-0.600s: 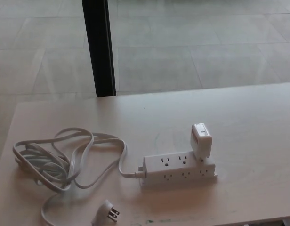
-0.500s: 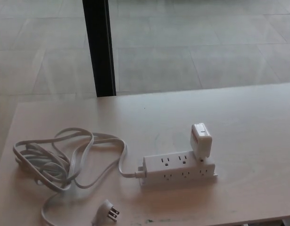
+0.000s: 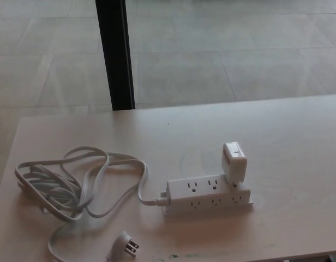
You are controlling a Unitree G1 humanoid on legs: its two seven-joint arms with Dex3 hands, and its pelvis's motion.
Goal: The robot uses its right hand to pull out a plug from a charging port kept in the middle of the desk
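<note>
neither hand shows, so grip state is unknowable; the camera has nudged and the right hand has risen unseen, the plug (image 3: 234, 161) sits unmoved in the power strip (image 3: 209, 195), pull not begun.

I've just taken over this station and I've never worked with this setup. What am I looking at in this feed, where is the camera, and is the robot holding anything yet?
This single picture comes from a camera on the humanoid robot's head, looking down at a pale wooden desk. Neither of its black hands shows, so nothing is held.

On the desk lies a white power strip with two rows of sockets. A white charger block, the plug to be pulled, stands upright in the strip's right end. The strip's white cord runs left into a loose tangle and ends in the strip's own plug, lying unplugged near the front edge.

Beyond the desk are a tiled floor and a black post.
</note>
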